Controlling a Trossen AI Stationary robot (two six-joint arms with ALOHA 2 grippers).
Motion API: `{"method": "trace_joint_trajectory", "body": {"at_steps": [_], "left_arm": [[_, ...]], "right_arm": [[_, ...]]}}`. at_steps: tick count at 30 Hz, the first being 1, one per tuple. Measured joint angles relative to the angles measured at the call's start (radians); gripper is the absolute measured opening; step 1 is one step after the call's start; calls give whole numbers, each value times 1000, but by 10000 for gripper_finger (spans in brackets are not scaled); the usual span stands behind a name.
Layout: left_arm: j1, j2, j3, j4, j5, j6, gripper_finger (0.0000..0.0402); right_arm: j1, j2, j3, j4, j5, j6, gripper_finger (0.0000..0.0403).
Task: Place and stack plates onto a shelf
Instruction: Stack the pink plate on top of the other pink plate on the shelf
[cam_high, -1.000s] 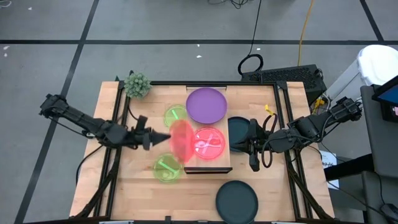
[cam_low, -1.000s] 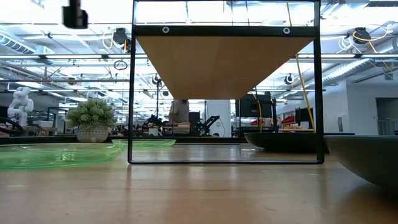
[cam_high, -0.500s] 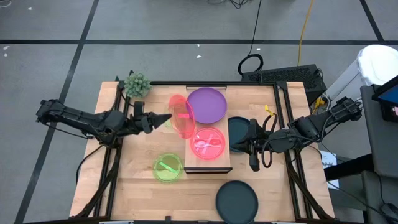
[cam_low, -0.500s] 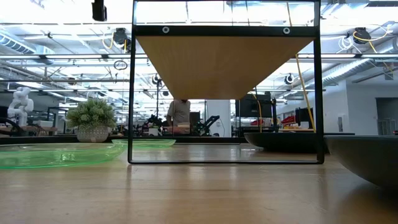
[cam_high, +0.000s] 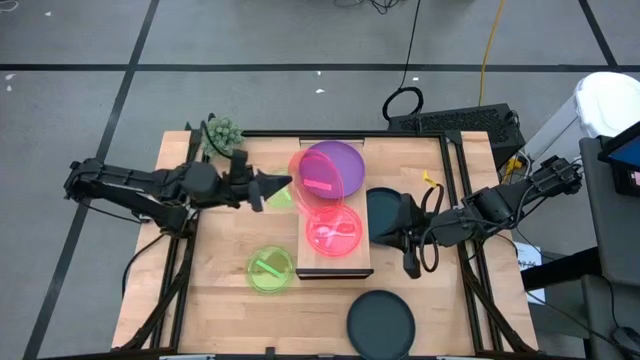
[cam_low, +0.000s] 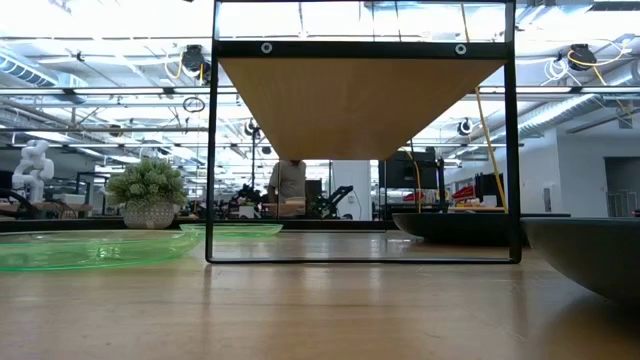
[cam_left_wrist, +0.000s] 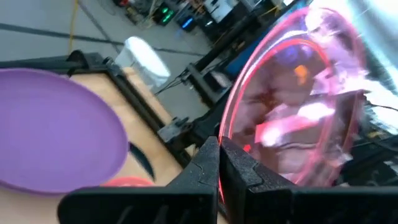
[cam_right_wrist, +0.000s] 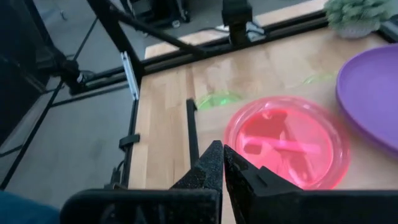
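Observation:
My left gripper (cam_high: 284, 185) is shut on a translucent pink plate (cam_high: 318, 178), held on edge above the light-wood shelf (cam_high: 336, 266). On the shelf lie a purple plate (cam_high: 342, 160) at the far end and a second pink plate (cam_high: 336, 232) toward the near end. My right gripper (cam_high: 376, 238) is shut on nothing and hovers beside the shelf's right side, over a dark teal plate (cam_high: 382, 206). A green plate (cam_high: 268, 271) lies on the table left of the shelf. Another green plate (cam_high: 281, 198) shows partly under my left gripper. A second teal plate (cam_high: 380, 322) lies near the front edge. My left gripper pinches the held pink plate's rim (cam_left_wrist: 225, 134) between its two fingers, on the side of the plate toward the table's left. The fingers come in level from the left. The plate stands tilted on edge, lifted clear above the shelf.
A small green plant (cam_high: 221, 133) stands at the far left corner. Black frame rails (cam_high: 190, 250) run along the table's left and right sides. In the low view the shelf's underside (cam_low: 360, 100) spans a black frame, with the plant (cam_low: 148, 195) and a green plate (cam_low: 90, 248) at left.
My left gripper has risen and carried the pink plate from the shelf's near left side toward the far edge, then right, over the shelf. The plate has stayed on edge and turned somewhat. My left gripper has left the low view at the top.

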Motion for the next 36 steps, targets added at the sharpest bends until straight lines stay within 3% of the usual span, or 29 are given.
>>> {"method": "trace_joint_trajectory", "body": {"at_steps": [19, 36], "left_arm": [[-21, 252, 39, -15, -14, -154, 3], [-21, 298, 38, -280, -13, -284, 3]], "right_arm": [[75, 0, 0, -146, -21, 141, 0], [85, 0, 0, -145, -19, 145, 0]]}}
